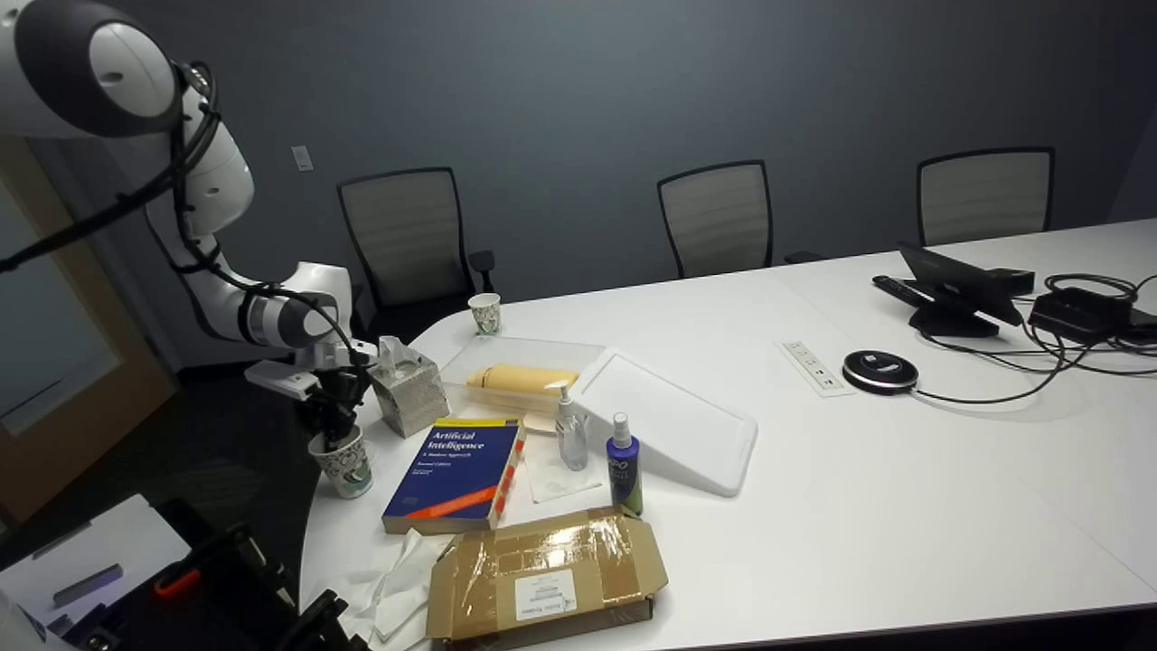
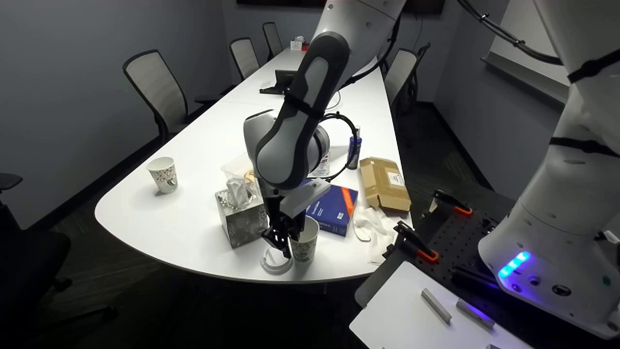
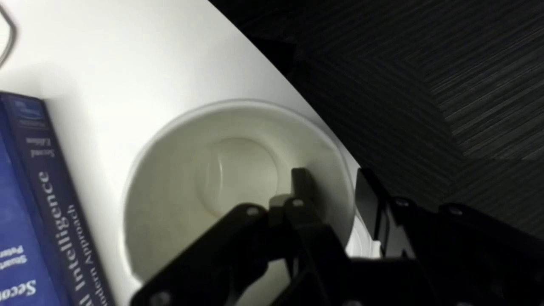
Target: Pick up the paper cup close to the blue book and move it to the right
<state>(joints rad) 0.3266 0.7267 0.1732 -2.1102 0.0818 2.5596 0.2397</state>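
The paper cup (image 1: pixel 348 470) is white with a printed pattern. It stands upright beside the blue book (image 1: pixel 456 475), near the table's rounded end. It also shows in an exterior view (image 2: pixel 304 248), partly behind the gripper, and from above in the wrist view (image 3: pixel 182 178). The book shows in an exterior view (image 2: pixel 333 209) and at the left of the wrist view (image 3: pixel 25 212). My gripper (image 3: pixel 332 182) is open across the cup's rim. One finger is inside the cup and the other outside, with gaps to the wall. It also shows in both exterior views (image 1: pixel 338 436) (image 2: pixel 290 242).
A tissue box (image 2: pixel 242 218) and a white lid (image 2: pixel 276 262) are close to the gripper. Another paper cup (image 1: pixel 485 314) stands farther off. A pump bottle (image 1: pixel 571 438), spray bottle (image 1: pixel 625 470), brown box (image 1: pixel 547 570) and white bin lid (image 1: pixel 669 420) lie beyond the book.
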